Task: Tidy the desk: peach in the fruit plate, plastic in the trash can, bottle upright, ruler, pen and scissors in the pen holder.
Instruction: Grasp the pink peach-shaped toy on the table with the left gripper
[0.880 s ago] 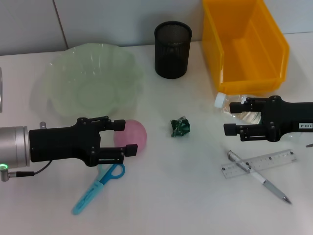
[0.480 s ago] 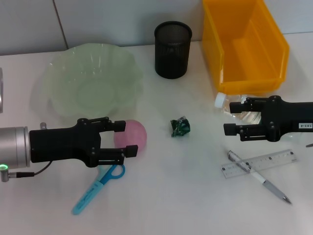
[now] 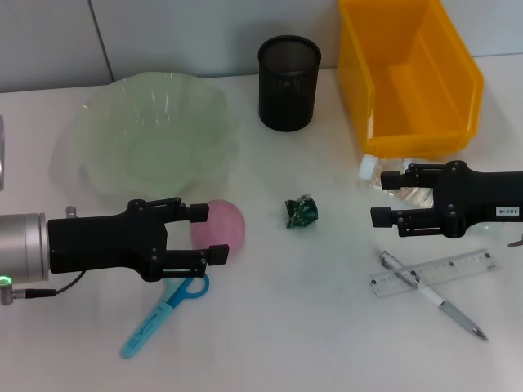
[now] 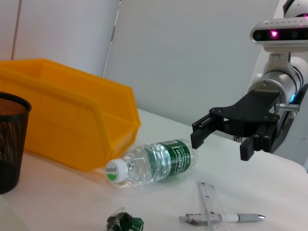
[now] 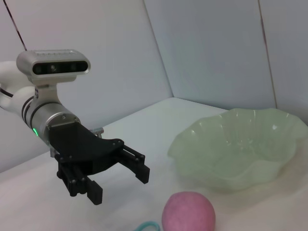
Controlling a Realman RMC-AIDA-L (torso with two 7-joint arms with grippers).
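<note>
The pink peach lies on the table just in front of the pale green fruit plate. My left gripper is open, its fingers reaching either side of the peach's near edge. In the right wrist view that gripper hangs above the table, apart from the peach. The clear bottle lies on its side before the yellow trash can. My right gripper is open above the bottle. Green crumpled plastic lies mid-table. Ruler and pen lie crossed; blue scissors lie under my left gripper.
The black mesh pen holder stands at the back, between the fruit plate and the trash can. The trash can holds nothing that I can see. The plate looks bare inside.
My right gripper has stayed still over the bottle. The left gripper and the objects have stayed where they were.
</note>
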